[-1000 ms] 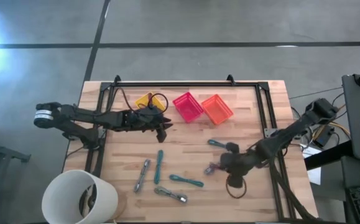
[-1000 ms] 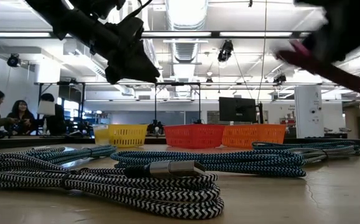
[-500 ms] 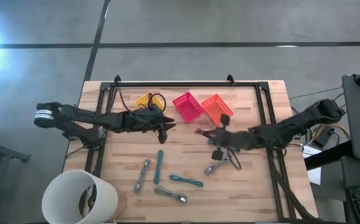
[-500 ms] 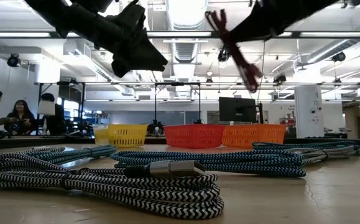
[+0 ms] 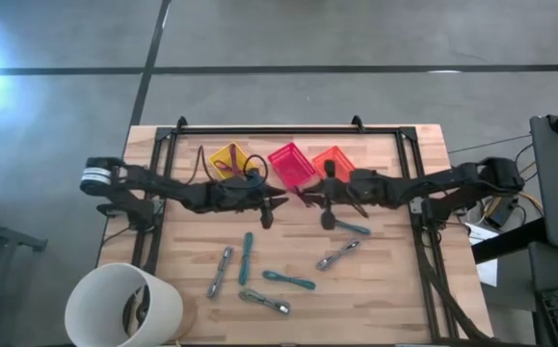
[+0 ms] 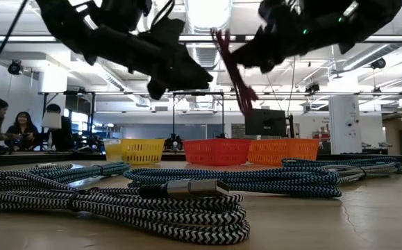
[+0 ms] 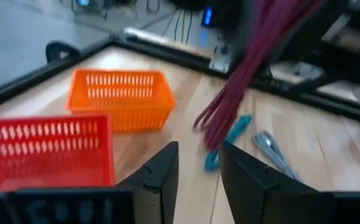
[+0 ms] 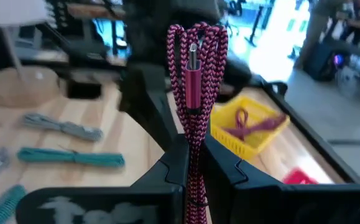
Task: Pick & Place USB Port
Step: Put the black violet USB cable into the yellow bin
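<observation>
My right gripper (image 5: 313,198) hovers above the table's middle, just near of the red basket (image 5: 291,164), shut on a folded pink braided USB cable (image 8: 195,62). The cable's metal plug (image 8: 193,57) shows among the strands. In the low view the cable (image 6: 232,69) hangs high above the table. My left gripper (image 5: 267,202) is open and empty, facing the cable (image 7: 242,81) from the left. A yellow basket (image 5: 228,159) holding a dark red cable and an orange basket (image 5: 336,162) flank the red one. My right gripper pinches the bundle of several folded strands (image 8: 192,146) between its two fingers. The bundle runs along the fingers and sticks out past their tips, folded ends and plug foremost. It is lifted clear of the table and slants up toward my left gripper (image 6: 239,90).
Several bundled cables lie on the near half of the table: teal ones (image 5: 247,255) (image 5: 288,280) (image 5: 351,226) and grey ones (image 5: 221,270) (image 5: 339,253) (image 5: 264,302). A white bucket (image 5: 124,308) stands at the near left corner. A black frame (image 5: 269,130) borders the work area.
My right gripper has risen from the table's near right part and gone toward the far edge and left, carrying the pink cable lifted clear, up to the red basket. My left gripper has moved a little toward the table's right, toward the cable.
</observation>
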`<state>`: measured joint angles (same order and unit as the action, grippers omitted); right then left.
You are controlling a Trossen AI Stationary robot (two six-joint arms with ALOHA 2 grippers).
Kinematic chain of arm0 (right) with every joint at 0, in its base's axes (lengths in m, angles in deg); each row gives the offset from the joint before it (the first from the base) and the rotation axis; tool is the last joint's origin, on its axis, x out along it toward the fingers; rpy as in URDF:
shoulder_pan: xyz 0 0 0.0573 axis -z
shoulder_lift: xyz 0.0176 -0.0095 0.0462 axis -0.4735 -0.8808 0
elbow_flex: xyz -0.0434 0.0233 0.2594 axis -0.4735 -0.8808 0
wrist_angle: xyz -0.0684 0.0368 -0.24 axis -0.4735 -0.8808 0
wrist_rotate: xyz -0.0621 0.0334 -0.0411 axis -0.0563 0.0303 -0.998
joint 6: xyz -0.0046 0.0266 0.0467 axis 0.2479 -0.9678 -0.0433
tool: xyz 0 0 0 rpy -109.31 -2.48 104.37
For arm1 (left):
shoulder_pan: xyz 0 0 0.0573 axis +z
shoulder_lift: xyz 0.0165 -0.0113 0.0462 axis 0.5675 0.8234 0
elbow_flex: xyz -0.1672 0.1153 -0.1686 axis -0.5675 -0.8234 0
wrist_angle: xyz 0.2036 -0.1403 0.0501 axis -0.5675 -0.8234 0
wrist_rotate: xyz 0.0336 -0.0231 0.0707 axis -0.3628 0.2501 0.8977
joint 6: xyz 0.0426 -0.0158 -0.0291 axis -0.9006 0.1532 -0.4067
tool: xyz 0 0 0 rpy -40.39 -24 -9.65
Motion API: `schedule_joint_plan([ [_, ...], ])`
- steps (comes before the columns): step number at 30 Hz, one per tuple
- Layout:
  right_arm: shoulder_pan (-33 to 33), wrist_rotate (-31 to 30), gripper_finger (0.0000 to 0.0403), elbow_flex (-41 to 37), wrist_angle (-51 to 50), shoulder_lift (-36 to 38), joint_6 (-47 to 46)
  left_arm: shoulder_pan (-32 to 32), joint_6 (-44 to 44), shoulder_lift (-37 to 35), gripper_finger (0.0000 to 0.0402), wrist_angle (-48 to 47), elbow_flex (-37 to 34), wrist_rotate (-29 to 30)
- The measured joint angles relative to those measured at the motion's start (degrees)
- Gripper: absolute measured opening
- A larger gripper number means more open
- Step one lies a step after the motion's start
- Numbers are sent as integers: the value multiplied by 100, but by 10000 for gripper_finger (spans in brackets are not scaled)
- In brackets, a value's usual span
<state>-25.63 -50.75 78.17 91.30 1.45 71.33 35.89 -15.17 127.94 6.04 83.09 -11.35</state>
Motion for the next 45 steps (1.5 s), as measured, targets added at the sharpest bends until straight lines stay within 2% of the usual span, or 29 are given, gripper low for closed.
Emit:
schedule_joint_plan([
  [4,21,-5,23,125,6,-440,-42,1,-184,468,117,767,73,13],
  [13,15,-414,22,374,-27,-944,139,-3,125,929,117,819,169,109],
  [17,24,-589,22,378,-42,-908,161,-14,189,907,117,883,167,16],
  [24,15,-554,22,385,-43,-843,153,-10,93,748,117,854,184,43],
  [30,22,-238,22,385,-25,-841,-128,-14,39,745,117,840,224,183],
  [45,13,-125,23,629,82,-812,-787,-132,-112,740,117,1110,228,163],
])
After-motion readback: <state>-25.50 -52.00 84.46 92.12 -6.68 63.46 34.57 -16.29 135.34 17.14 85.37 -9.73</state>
